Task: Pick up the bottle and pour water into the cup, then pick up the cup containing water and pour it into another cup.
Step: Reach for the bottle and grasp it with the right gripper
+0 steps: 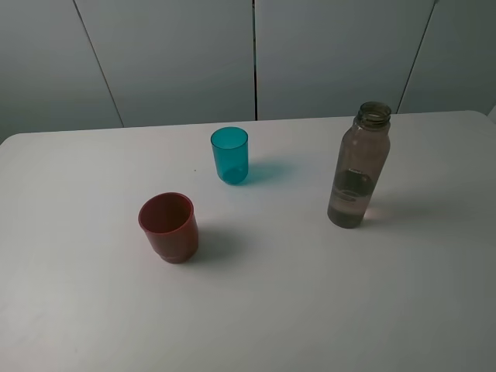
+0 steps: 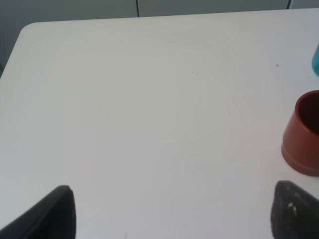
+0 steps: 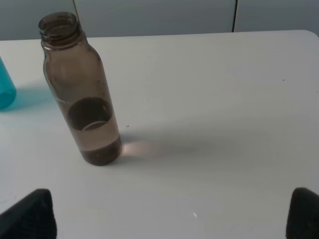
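Note:
A tall smoky grey-brown bottle stands upright, uncapped, on the right of the white table, with some water in its lower part; it also shows in the right wrist view. A teal tumbler stands upright at the middle back; its edge shows in the right wrist view and the left wrist view. A squat red-brown cup stands left of centre; it also shows in the left wrist view. My left gripper and right gripper are open and empty, both short of the objects. Neither arm shows in the exterior view.
The white table has a rounded far left corner. Grey wall panels stand right behind its back edge.

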Robot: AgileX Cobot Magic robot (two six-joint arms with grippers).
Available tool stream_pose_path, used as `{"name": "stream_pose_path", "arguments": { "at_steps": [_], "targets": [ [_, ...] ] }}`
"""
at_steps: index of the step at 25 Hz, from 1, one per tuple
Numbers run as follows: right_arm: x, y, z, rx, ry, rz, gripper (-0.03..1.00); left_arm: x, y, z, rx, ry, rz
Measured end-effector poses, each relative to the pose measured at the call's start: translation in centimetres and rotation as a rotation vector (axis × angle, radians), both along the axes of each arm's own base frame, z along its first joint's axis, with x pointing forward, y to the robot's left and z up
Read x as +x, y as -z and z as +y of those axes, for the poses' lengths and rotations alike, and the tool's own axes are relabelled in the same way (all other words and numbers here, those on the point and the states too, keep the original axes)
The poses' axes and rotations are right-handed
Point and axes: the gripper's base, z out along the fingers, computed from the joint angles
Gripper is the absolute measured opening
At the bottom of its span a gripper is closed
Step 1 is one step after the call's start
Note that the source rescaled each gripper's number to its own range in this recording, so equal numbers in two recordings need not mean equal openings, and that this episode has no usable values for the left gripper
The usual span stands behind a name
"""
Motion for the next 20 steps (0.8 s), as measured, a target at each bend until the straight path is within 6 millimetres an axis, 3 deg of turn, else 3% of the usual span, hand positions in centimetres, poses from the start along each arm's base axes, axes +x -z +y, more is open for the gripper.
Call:
{"name": "stream_pose_path", "arguments": {
  "at_steps": [10,17,20],
  "targets": [
    [0.3,0.0,-0.1,-0.004,0.003,0.02,1.0,0.0,0.0,0.0,0.0,0.0,0.0],
    [5.0,-0.9,-0.2,-0.01,0.005,0.349,1.0,0.0,0.0,0.0,0.0,0.0,0.0],
    [7.0,-1.6,-0.3,0.007,0.032,0.353,1.0,0.0,0.0,0.0,0.0,0.0,0.0]
  ]
}}
